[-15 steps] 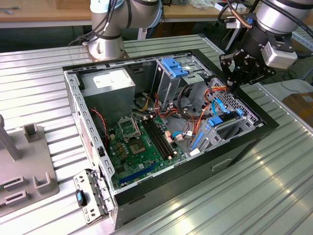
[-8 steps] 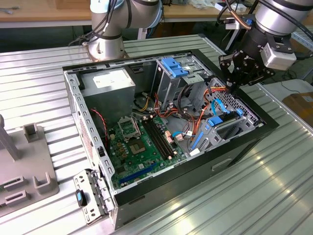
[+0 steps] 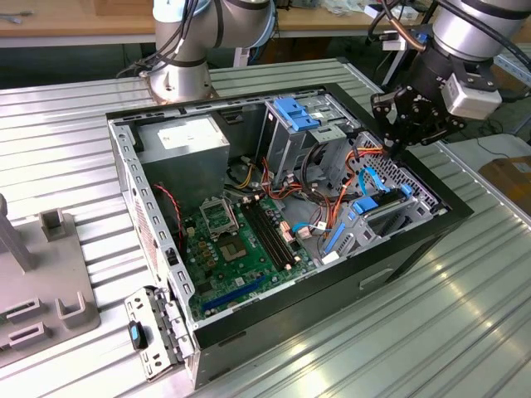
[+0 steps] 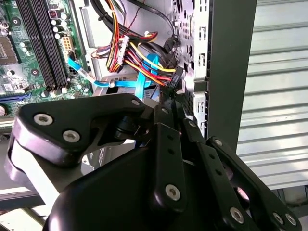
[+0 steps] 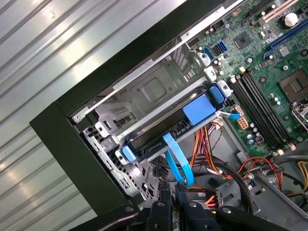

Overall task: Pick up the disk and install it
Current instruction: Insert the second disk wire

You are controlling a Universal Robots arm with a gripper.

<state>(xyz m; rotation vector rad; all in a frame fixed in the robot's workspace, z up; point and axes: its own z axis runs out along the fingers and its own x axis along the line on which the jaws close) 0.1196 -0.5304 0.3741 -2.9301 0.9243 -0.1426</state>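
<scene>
**Technician:** Locating the disk first: where does it sit?

**Inspector:** The disk (image 5: 168, 126), a flat dark-grey metal drive framed by a bright blue plastic carrier, lies in the silver metal bay at the corner of the open black computer case (image 3: 431, 217). In the first wrist view its blue tab (image 5: 198, 109) faces the green motherboard (image 5: 269, 62), and a flat blue data cable (image 5: 177, 161) crosses its edge. In the exterior view the same blue carrier (image 3: 375, 204) shows near the case's right wall.

**Technician:** Gripper status?

**Inspector:** The black multi-link gripper (image 3: 405, 143) hangs above the case, over the bay, apart from the disk. In both wrist views the fingers (image 5: 174, 202) lie close together, most likely with something thin between them: nearly closed.

**Technician:** Is the disk seated?

**Inspector:** It appears level inside the bay; whether it is latched cannot be told.

**Technician:** Hazards?

**Inspector:** The bundle of red, yellow and orange wires (image 4: 139, 53) runs directly beneath the fingers. A descent there could snag or unplug a connector. The blue cable could catch on a finger and drag the carrier. The bay walls sit close, so an off-centre approach could strike sheet metal. The fixed blue bracket (image 3: 297, 112) on the silver drive cage stands well apart.
</scene>
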